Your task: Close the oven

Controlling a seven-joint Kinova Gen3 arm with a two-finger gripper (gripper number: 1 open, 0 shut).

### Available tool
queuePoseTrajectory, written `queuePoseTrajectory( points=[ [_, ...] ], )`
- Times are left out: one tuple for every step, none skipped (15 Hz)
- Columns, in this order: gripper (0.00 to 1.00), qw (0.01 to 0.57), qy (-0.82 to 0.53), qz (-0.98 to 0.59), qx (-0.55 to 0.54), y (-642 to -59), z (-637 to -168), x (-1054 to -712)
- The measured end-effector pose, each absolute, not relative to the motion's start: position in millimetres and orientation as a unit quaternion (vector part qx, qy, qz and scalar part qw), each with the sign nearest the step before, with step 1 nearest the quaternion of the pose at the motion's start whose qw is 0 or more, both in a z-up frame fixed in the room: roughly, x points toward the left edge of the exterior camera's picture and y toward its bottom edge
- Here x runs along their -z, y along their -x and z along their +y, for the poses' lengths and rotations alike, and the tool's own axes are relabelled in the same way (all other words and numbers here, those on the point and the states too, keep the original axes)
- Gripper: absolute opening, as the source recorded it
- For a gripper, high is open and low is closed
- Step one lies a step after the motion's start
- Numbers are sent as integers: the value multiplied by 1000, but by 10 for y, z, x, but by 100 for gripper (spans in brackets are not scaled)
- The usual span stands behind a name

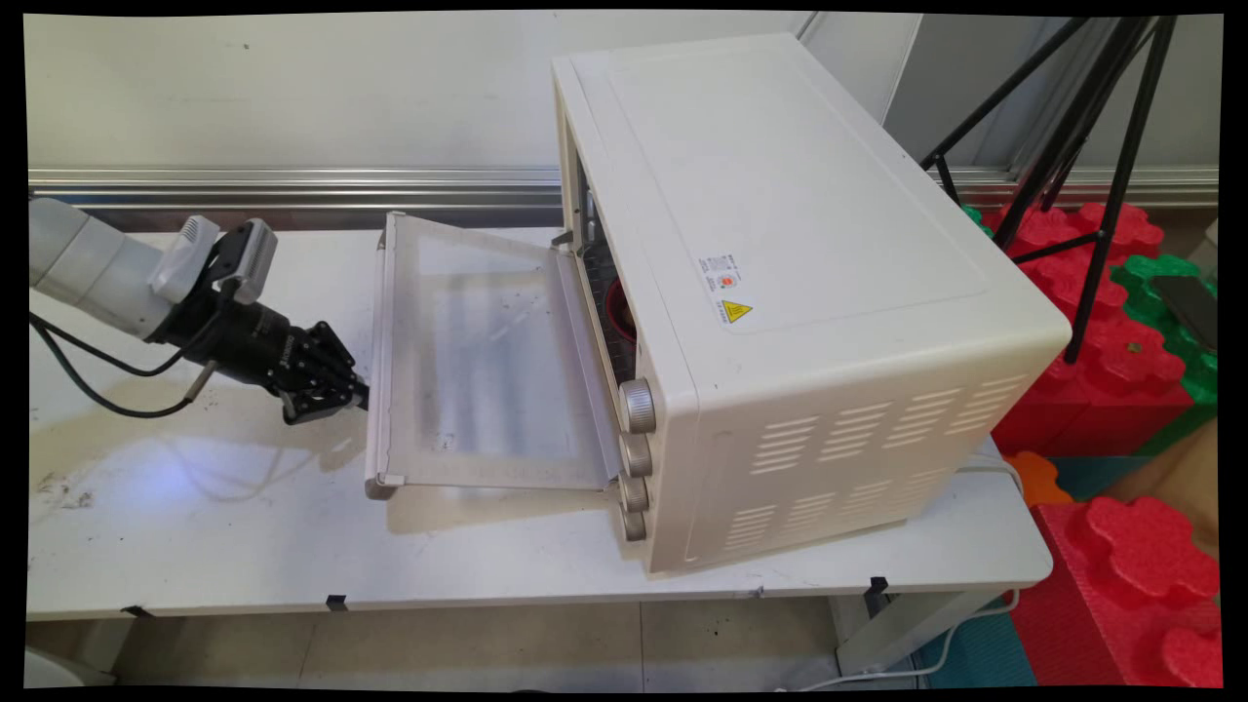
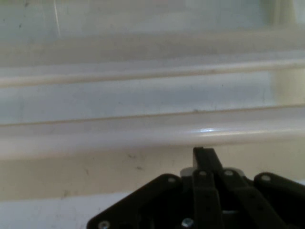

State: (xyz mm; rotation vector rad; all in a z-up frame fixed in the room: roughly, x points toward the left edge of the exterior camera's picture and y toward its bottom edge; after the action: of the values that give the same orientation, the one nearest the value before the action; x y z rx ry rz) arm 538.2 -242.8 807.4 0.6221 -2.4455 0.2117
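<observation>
- Oven (image 1: 780, 292): cream-white countertop unit on the white table (image 1: 195, 546), turned so its front faces the picture's left. 4 knobs (image 1: 637, 405) run in a column down the near front corner.
- Door (image 1: 478, 361): hinged at the bottom, folded down nearly flat, reaching left from the oven mouth and held a little above the table. Glass panel in a pale frame; handle bar (image 1: 376, 361) along the free left edge.
- Inside the oven, a red item (image 1: 621, 310) shows behind the rack; too little is visible to name it.
- Gripper (image 1: 336, 390): low over the table, just left of the handle bar and pointing at it. Main view puts the tips right at the bar, about mid-length; contact cannot be confirmed.
- Hand view: the bar (image 2: 143, 126) crosses the picture horizontally just beyond the linkage, with the glass above it.
- Gripper state: fingers appear drawn together into 1 narrow tip (image 2: 204, 153), clenched, nothing between them.
- Handling judgement: door is stiff and moderately light, swinging on its hinge only. The bar looks smooth, so it may slip. The glass is fragile, so it should not take load. The bar's middle is the sensible hold.
- Oven body looks heavy and unlikely to shift.
- Right of the table: red and green foam blocks (image 1: 1121, 390) and black tripod legs (image 1: 1102, 146).
</observation>
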Motion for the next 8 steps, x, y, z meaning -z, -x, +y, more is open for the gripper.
queuePoseTrajectory(
  points=[
    [0,304,-237,-919,-80,-5375,-2439,-8065],
    [0,307,-238,-918,-80,-5370,-2446,-8062],
    [0,311,-240,-916,-81,-5363,-2456,-8058],
    [0,316,-242,-914,-81,-5356,-2465,-8059],
    [0,321,-244,-911,-82,-5350,-2473,-8063],
    [0,325,-245,-910,-82,-5346,-2474,-8068],
    [0,331,-245,-908,-83,-5337,-2479,-8082],
    [0,336,-246,-905,-84,-5332,-2475,-8099]
  ],
)
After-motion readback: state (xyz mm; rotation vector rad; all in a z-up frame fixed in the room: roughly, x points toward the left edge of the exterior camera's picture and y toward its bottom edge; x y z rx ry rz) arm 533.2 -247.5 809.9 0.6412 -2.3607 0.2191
